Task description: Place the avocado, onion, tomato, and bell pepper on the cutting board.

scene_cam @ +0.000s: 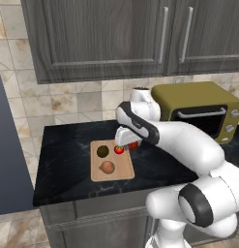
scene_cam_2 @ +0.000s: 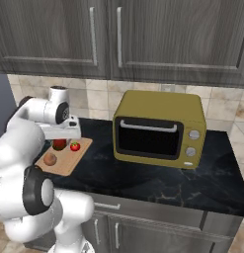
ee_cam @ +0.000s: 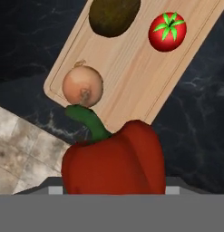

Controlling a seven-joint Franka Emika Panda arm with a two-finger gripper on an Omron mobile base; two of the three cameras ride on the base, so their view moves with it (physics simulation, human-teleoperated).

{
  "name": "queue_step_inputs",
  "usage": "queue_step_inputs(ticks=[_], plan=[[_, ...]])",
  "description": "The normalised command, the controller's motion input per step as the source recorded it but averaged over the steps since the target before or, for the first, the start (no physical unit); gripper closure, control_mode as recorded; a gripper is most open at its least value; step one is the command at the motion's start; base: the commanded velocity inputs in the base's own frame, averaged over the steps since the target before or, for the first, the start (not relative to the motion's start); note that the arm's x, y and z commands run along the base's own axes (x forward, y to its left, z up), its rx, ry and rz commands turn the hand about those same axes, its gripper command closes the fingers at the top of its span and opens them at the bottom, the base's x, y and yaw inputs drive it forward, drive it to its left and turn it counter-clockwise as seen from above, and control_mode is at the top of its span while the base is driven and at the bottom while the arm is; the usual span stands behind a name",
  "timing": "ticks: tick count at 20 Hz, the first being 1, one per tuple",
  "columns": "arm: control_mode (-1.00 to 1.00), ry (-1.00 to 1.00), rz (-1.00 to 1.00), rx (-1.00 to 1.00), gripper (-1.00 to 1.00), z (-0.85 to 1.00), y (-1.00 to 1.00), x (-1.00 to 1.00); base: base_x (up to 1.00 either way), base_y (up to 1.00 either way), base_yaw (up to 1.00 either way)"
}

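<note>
The light-wood cutting board (scene_cam: 122, 173) (scene_cam_2: 69, 163) (ee_cam: 131, 81) lies on the dark counter. On it rest the dark avocado (scene_cam: 102, 151) (ee_cam: 114, 16), the tan onion (scene_cam: 107, 167) (scene_cam_2: 50, 159) (ee_cam: 83, 86) and the red tomato (scene_cam: 119, 149) (scene_cam_2: 74, 146) (ee_cam: 167, 31) with its green star. My gripper (scene_cam: 126, 142) (scene_cam_2: 64, 134) is shut on the red bell pepper (scene_cam: 134, 145) (scene_cam_2: 59, 144) (ee_cam: 115, 163), whose green stem points toward the onion. The pepper hangs by the board's near right corner, partly over its edge. Its bulk hides my fingertips in the hand view.
A mustard-yellow toaster oven (scene_cam: 198, 109) (scene_cam_2: 160, 128) stands on the counter to the right of the board. Dark wall cabinets (scene_cam: 116, 34) hang above. The counter's left end (scene_cam: 41, 164) drops off toward a tiled floor (ee_cam: 22, 149).
</note>
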Motion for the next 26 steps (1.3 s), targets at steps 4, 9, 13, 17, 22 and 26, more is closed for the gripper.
queue_step_inputs(ticks=[4, 9, 13, 17, 22, 26], plan=[[-1.00, 0.03, 0.06, 0.00, 1.00, -0.29, 0.02, 0.53, 0.00, 0.00, 0.00], [-1.00, 0.00, 0.03, 0.00, 1.00, -0.30, 0.04, 0.43, 0.00, 0.00, 0.00], [-1.00, 0.00, 0.02, 0.00, 1.00, -0.26, 0.20, 0.21, 0.00, 0.00, 0.00], [-1.00, 0.00, 0.00, 0.00, 1.00, -0.35, 0.11, 0.04, 0.00, 0.00, 0.00], [-1.00, 0.01, 0.00, 0.00, 1.00, -0.39, 0.03, 0.09, 0.00, 0.00, 0.00], [-1.00, 0.00, 0.00, 0.00, 1.00, -0.30, 0.07, 0.00, 0.00, 0.00, 0.00]])
